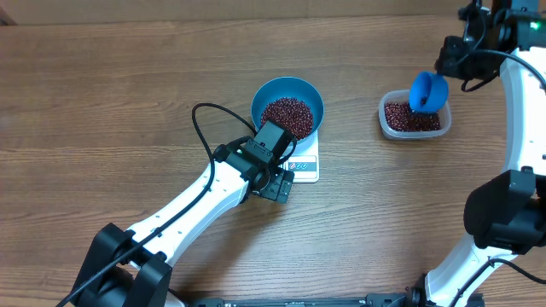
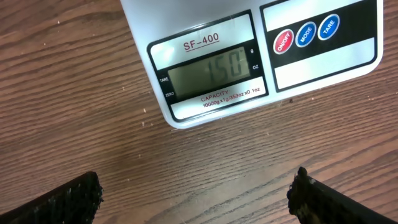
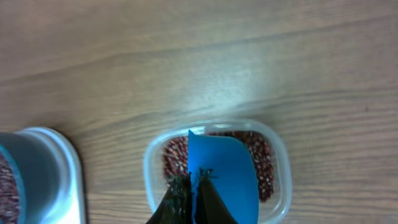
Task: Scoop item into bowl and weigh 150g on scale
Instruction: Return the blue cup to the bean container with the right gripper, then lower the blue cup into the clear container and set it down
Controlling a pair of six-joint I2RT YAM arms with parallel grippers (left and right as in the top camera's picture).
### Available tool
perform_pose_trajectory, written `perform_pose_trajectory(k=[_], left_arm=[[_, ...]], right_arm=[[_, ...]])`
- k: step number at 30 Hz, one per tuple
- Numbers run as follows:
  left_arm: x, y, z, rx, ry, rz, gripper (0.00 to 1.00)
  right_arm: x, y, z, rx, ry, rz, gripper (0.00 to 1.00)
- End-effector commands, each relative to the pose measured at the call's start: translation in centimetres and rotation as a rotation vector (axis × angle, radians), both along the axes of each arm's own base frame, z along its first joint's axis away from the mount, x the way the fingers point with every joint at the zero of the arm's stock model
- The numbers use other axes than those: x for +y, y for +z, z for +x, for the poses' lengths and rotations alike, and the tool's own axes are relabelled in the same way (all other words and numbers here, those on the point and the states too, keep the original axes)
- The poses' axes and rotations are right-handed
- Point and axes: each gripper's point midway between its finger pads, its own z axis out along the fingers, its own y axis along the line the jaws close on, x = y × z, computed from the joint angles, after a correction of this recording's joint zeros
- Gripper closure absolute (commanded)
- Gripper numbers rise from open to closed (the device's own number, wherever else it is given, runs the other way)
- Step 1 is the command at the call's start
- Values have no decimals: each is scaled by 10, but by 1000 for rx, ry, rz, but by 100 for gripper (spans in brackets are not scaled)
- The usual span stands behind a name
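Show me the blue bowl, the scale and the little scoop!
bowl (image 1: 270, 90): overhead view, on its bare blue inner wall.
scale (image 2: 208, 71): left wrist view, on its grey number display.
scoop (image 3: 221, 168): right wrist view, on its flat blue blade.

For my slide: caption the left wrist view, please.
Scale reads 150, seen past the open left gripper.

Ovhd top-down; wrist cams close; scale (image 1: 304, 163) shared

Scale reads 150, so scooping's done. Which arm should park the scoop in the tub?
Right. The right gripper is shut on the blue scoop, over the clear tub. The left gripper hangs open at the scale's front edge, away from the tub.
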Motion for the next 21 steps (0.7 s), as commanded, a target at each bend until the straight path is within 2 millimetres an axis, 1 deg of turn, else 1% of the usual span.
perform_pose_trajectory(k=[1,4,6,10,13,17,21], left_arm=[[7,-3,1,-1,-4,21,1],[7,-3,1,-1,-4,21,1],[7,-3,1,-1,-4,21,0],[7,-3,1,-1,-4,21,0],[7,-3,1,0,-4,21,0],[7,-3,1,0,-4,21,1],[7,-3,1,-1,-5,21,0]], right_arm=[[-6,-11,-9,29,-20,-32,96],[-5,-27,-11,52,-19,-25,96],[-1,-36,-12,59,-10,1,96],[10,-49,-12,59,12,57,96],[9,-59,-10,57,12,56,95],[9,-68,-8,50,12,54,93],[6,-69,-6,44,7,40,92]])
